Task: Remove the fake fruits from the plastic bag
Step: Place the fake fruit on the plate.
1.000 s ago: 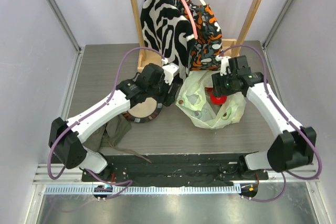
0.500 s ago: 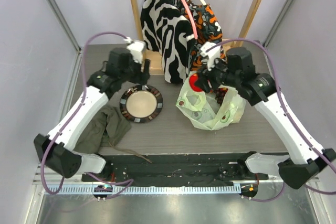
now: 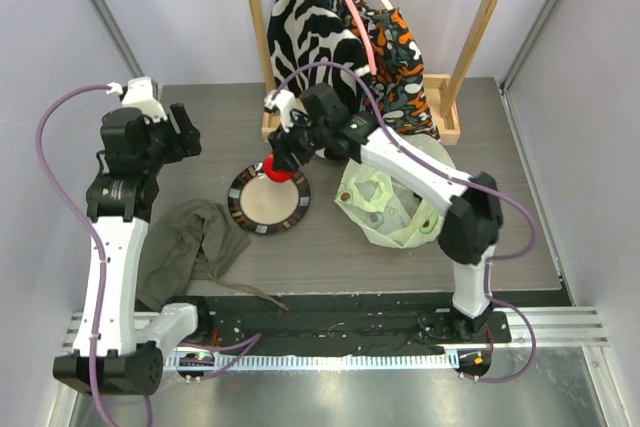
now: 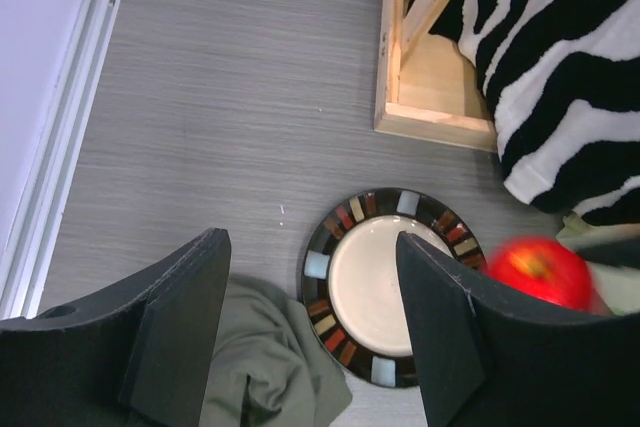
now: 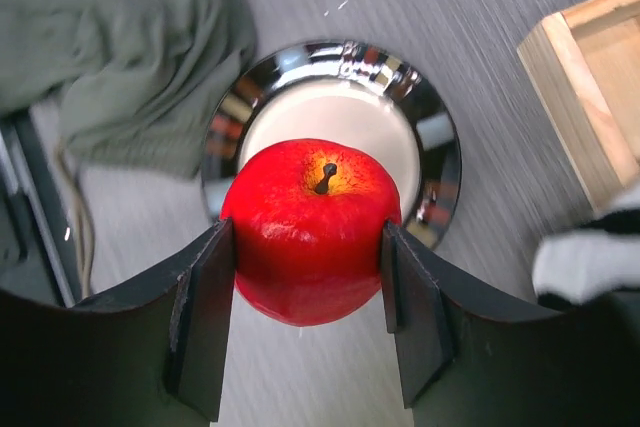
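Note:
My right gripper (image 3: 280, 165) is shut on a glossy red apple (image 5: 310, 227) and holds it above the far edge of the round dark-rimmed beige plate (image 3: 243, 212); the apple also shows in the top view (image 3: 277, 168) and in the left wrist view (image 4: 540, 272). The pale-green plastic bag (image 3: 395, 209) printed with avocado halves lies right of the plate, its mouth open. Other fruits inside it do not show clearly. My left gripper (image 3: 178, 127) is open and empty, raised high at the far left, its fingers (image 4: 175, 332) looking down on the plate (image 4: 345, 352).
An olive-grey cloth (image 3: 185, 247) lies crumpled left of the plate. A wooden rack (image 3: 440, 122) at the back holds hanging black-white-orange patterned garments (image 3: 330, 37). The right arm stretches across the table's middle.
My right gripper has carried the apple from above the bag leftward to over the plate. My left arm has pulled back further to the far left and risen.

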Robot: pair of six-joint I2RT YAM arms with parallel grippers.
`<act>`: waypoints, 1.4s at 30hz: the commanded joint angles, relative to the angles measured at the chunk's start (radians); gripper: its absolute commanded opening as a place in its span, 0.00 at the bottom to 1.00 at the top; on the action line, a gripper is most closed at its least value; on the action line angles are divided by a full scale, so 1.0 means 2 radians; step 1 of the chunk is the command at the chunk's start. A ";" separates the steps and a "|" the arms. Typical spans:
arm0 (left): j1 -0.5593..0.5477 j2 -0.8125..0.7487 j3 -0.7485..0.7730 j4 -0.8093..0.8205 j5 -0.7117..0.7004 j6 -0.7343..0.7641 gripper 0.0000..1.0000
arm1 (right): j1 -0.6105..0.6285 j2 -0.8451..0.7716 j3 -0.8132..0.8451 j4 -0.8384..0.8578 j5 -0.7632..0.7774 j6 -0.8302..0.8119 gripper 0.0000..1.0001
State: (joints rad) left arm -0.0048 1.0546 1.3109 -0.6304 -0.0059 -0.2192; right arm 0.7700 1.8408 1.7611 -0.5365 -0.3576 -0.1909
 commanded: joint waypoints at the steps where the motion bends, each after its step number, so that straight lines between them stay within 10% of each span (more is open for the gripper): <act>1: 0.022 -0.046 -0.033 -0.004 0.023 -0.014 0.72 | -0.002 0.068 0.066 0.018 -0.003 0.071 0.20; 23: 0.077 -0.085 -0.071 -0.015 0.085 -0.042 0.70 | 0.055 0.098 -0.106 0.283 0.236 0.136 0.32; 30: 0.078 -0.109 -0.092 -0.015 0.098 -0.048 0.69 | 0.088 0.050 -0.231 0.330 0.268 0.108 0.57; 36: 0.077 -0.125 -0.102 -0.017 0.105 -0.046 0.69 | 0.107 0.002 -0.280 0.307 0.265 0.115 0.97; 42: 0.077 -0.135 -0.121 -0.009 0.118 -0.055 0.68 | 0.111 -0.038 -0.275 0.258 0.253 0.122 0.99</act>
State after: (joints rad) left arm 0.1425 0.8036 1.0901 -0.6720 0.1902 -0.3115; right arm 0.9878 1.8801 1.1912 0.0113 0.1543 0.0422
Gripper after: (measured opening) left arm 0.685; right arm 0.984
